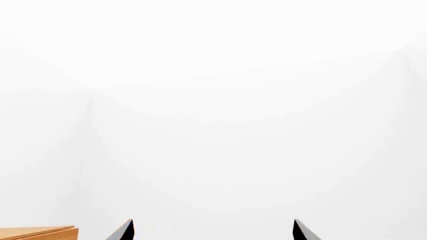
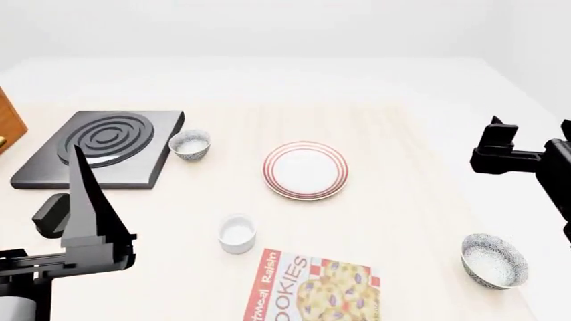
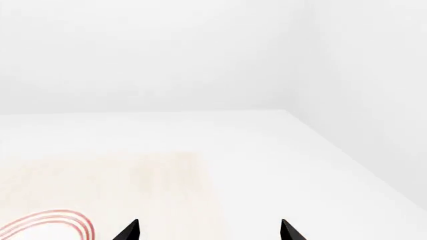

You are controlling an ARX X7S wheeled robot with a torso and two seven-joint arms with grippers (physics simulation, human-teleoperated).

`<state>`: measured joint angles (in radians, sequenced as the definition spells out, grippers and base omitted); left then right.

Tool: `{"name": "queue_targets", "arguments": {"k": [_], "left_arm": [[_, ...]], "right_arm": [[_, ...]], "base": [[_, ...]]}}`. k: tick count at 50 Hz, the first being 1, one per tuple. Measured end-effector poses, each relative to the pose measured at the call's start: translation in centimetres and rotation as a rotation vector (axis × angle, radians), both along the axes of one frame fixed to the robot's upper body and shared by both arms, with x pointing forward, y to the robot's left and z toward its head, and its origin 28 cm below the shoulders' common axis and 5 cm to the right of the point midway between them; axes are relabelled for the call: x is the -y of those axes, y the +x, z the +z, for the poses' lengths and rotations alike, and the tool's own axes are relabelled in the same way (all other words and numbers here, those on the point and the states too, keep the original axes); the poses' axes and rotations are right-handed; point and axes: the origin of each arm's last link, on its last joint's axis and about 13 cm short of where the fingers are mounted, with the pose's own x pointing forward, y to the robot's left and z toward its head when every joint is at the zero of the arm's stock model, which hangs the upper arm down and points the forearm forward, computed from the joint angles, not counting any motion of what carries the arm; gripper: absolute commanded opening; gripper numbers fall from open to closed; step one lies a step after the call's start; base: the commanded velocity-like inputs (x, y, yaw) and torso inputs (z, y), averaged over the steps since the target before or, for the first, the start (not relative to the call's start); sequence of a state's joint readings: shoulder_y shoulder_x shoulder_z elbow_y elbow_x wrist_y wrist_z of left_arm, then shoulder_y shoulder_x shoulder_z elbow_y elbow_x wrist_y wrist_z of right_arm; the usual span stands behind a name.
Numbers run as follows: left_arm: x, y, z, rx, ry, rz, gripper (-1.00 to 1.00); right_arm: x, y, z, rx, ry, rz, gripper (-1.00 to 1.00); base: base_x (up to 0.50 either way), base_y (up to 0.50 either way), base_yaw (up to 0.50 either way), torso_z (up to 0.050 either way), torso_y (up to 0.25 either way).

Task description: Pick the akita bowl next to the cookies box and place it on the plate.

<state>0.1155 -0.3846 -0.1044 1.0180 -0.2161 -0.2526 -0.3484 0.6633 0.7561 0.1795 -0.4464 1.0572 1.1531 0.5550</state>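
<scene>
The akita bowl [image 2: 493,259], speckled grey and white, stands upright at the table's near right, to the right of the red cookies box [image 2: 312,289]. The plate [image 2: 305,170], white with red rings, lies mid-table; a slice of its rim [image 3: 47,222] shows in the right wrist view. My right gripper [image 2: 531,130] hovers open at the right edge, above and beyond the bowl, holding nothing; its view shows the gripper [image 3: 209,231] with tips wide apart. My left gripper [image 1: 213,231] is open and empty, facing a white wall; in the head view it stands at the near left.
A second speckled bowl [image 2: 189,144] sits beside a black stove plate [image 2: 103,147] at the far left. A small plain white cup [image 2: 237,234] stands just beyond the cookies box. A wooden piece [image 2: 9,124] shows at the left edge.
</scene>
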Motion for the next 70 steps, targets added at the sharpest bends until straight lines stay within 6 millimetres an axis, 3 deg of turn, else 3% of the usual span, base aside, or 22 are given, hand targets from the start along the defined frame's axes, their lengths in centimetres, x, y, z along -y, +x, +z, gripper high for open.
{"name": "queue_targets", "arguments": {"k": [22, 70], "left_arm": [[-0.1, 0.0, 0.0, -0.003, -0.001, 0.003, 1.0], [-0.1, 0.2, -0.3, -0.013, -0.005, 0.005, 1.0]], "right_arm": [[2.4, 1.7, -3.3, -0.282, 0.057, -0.137, 1.0], [2.0, 1.1, -11.0, -0.624, 0.098, -0.042, 1.0]], "base": [[0.0, 0.0, 0.0, 0.0, 0.0], [0.0, 0.0, 0.0, 0.0, 0.0]]}}
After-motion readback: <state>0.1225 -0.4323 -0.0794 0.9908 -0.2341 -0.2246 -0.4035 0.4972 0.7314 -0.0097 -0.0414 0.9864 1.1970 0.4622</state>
